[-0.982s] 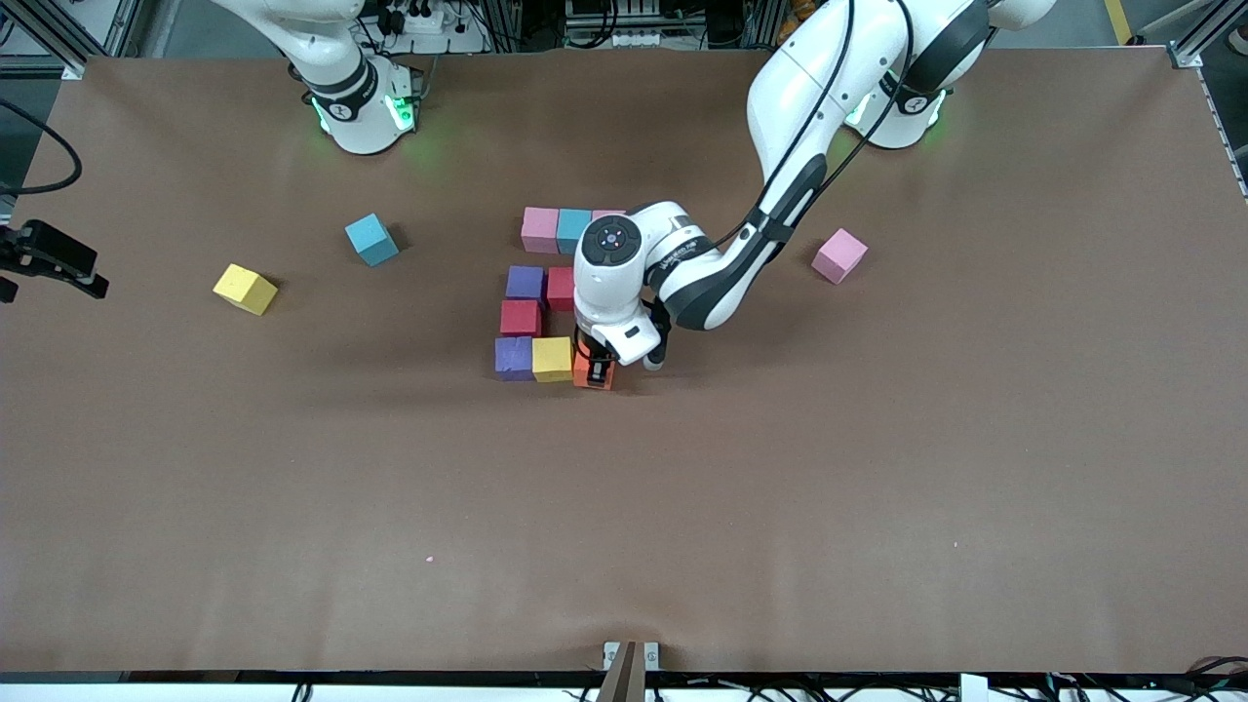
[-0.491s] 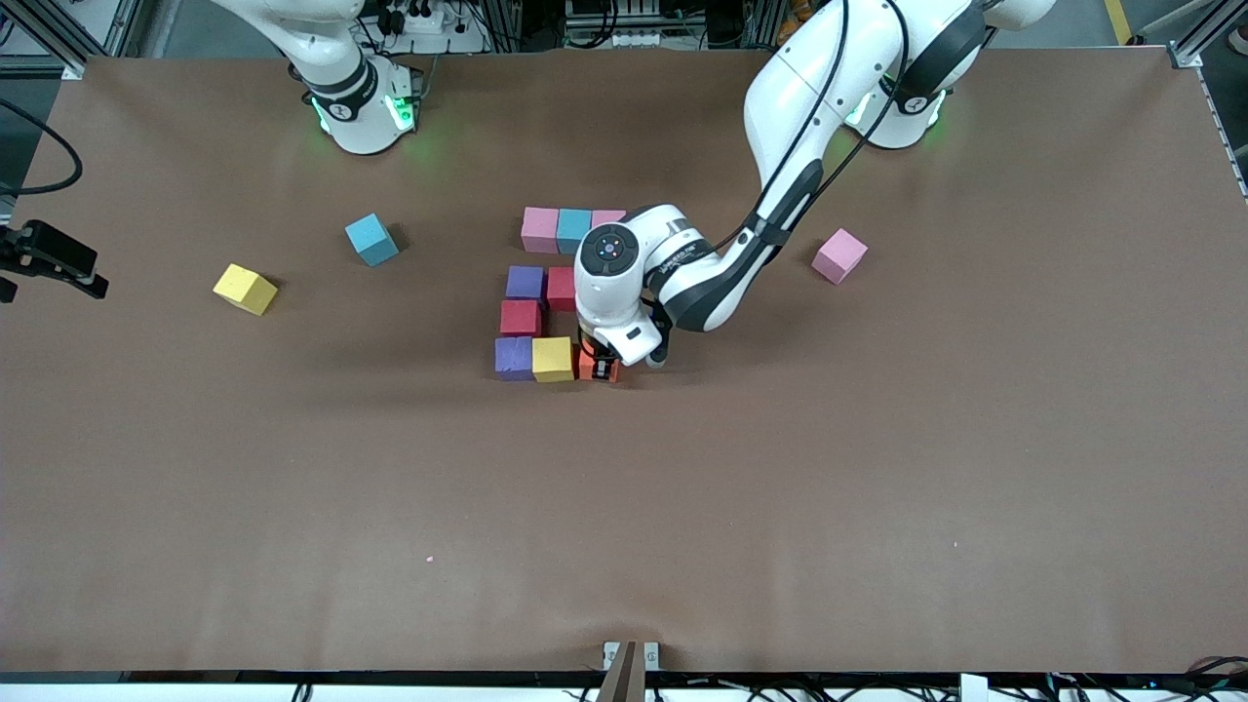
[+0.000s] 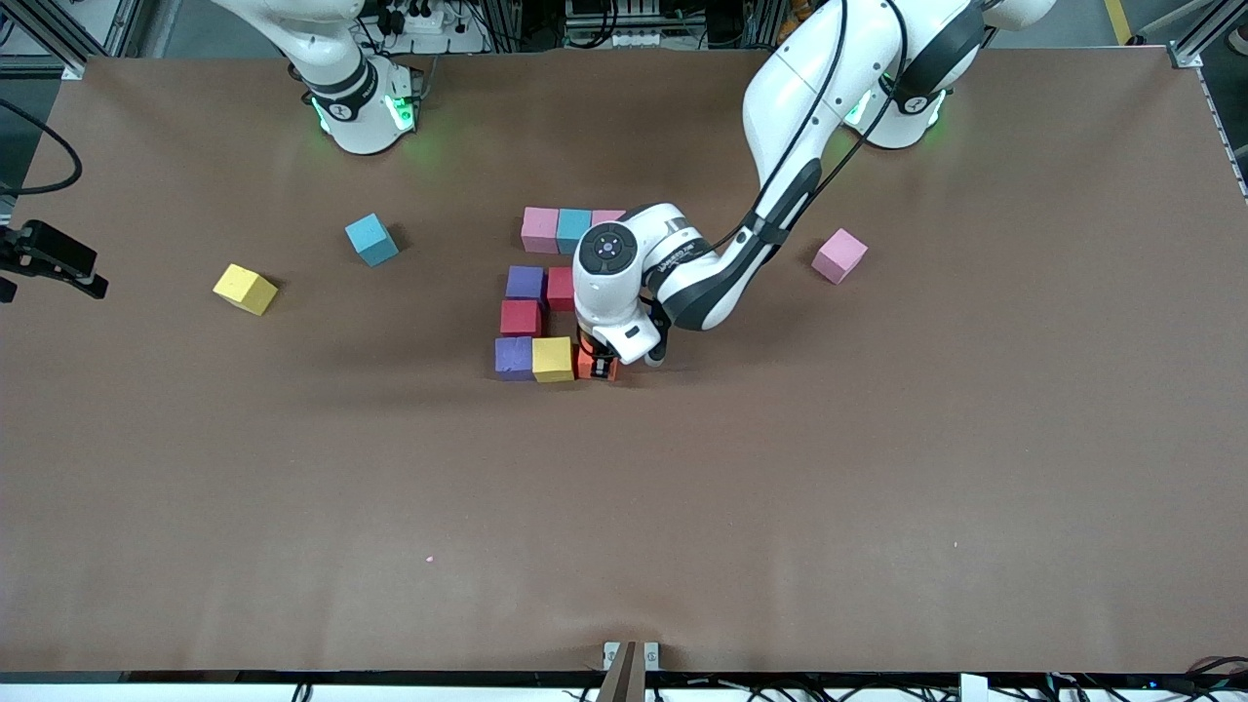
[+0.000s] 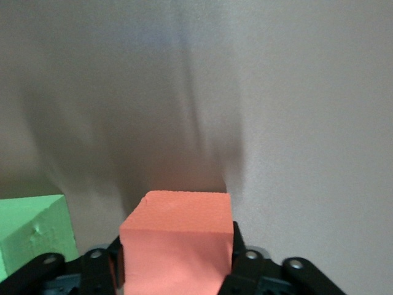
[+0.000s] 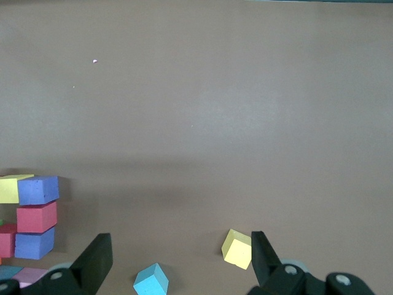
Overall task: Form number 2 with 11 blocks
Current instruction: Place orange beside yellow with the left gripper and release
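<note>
Foam seems light and soft, so we hold the small orange foam cube [image 4: 176, 236] by two flat sides; the left gripper [image 4: 178, 264] pinches it beside the yellow foam cube [image 3: 552, 359], while the right gripper [image 5: 178, 258] waits spread.

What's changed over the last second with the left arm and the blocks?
The left gripper lowered the orange block into line beside the yellow block, so it now ends the digit's row nearest the front camera. The jaws are just starting to loosen around it. The other blocks, the loose ones and the waiting right gripper stayed put.
</note>
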Available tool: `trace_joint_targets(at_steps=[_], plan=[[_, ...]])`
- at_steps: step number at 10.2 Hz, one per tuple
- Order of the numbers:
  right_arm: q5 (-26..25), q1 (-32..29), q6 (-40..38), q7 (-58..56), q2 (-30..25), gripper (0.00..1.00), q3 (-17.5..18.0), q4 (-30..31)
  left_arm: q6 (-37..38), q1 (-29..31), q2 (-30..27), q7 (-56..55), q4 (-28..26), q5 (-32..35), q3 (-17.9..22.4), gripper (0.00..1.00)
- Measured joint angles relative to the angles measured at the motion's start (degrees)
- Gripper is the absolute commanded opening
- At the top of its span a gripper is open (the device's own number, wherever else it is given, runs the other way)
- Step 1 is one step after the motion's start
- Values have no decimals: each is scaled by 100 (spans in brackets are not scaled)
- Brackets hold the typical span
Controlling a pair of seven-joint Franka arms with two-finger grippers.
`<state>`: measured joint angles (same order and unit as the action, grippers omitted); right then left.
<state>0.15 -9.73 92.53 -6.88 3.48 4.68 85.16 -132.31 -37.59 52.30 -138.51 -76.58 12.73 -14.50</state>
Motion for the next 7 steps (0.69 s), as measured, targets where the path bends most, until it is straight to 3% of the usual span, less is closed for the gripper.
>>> trace_joint_targets(at_steps=[3,7], plan=[[-1,0,0,0,3,100,0,0,101,13,-14,0,28,-52,3,100],[-2,-2,0,0,5,100,-2,0,767,84,-351,0,122,-56,3,100]])
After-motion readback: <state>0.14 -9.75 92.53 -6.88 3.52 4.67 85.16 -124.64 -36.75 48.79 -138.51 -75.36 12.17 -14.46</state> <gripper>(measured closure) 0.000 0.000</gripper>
